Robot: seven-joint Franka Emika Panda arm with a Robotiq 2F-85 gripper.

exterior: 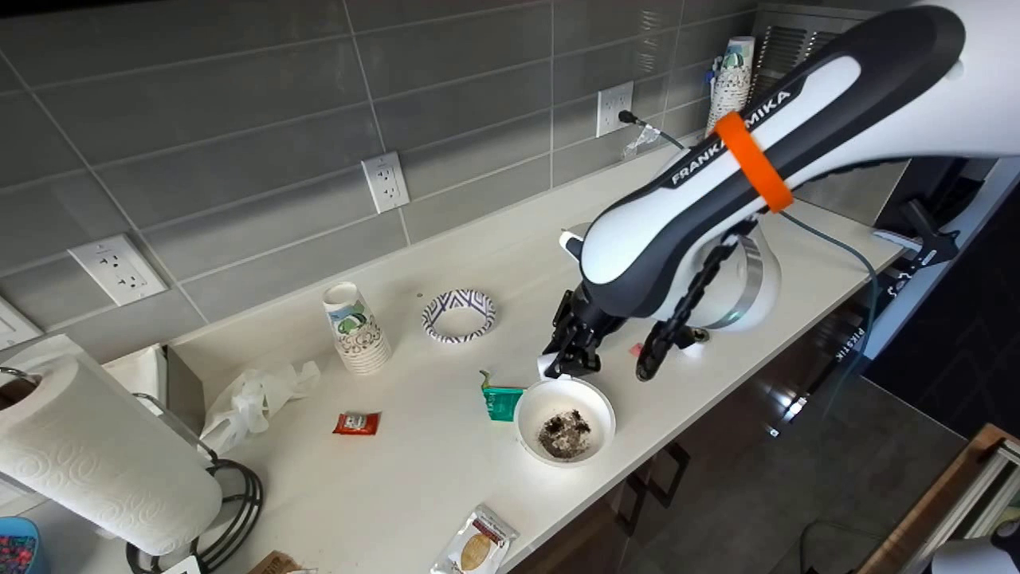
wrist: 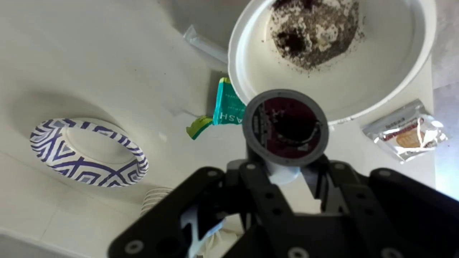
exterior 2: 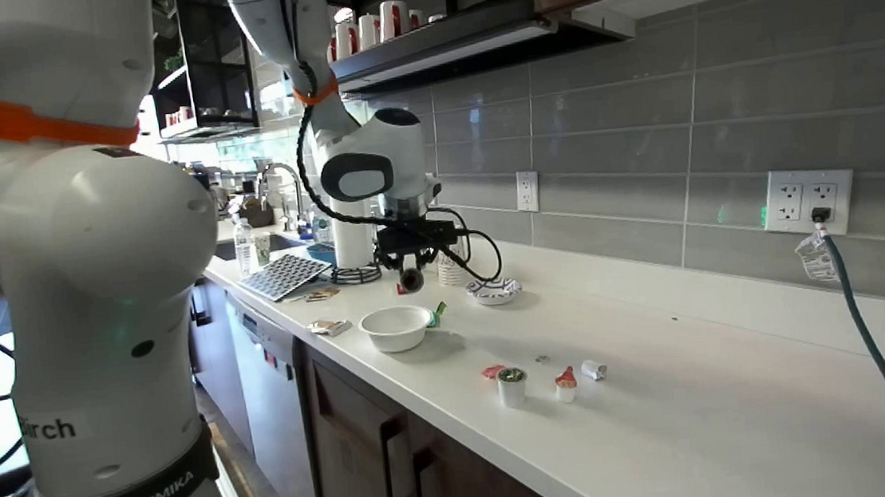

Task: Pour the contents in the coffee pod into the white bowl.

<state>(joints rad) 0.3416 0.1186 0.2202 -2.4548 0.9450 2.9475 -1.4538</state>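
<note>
1. Gripper (wrist: 288, 168): pinched tight on the coffee pod (wrist: 285, 132), a finger each side.
2. Pod: up off the counter (exterior: 414, 478), near the rim of the white bowl (wrist: 387, 68). Its dark red end, ragged hole in it, faces the wrist view. Can't tell if it's directly over the bowl.
3. White bowl: upright on the counter, brown grounds (wrist: 315, 53) in it with darker clumps.
4. Green packet (wrist: 228, 104): just beside the bowl; contact unclear.
5. Silver snack packet (wrist: 405, 132): lying near the bowl, by the counter's front edge.
6. Blue-patterned bowl (wrist: 86, 168): further off, toward the tiled wall (exterior: 462, 96). Upright cup stack (exterior: 357, 331) near it.
7. Paper towel roll (exterior: 111, 462): upright, well apart from the bowls.
</note>
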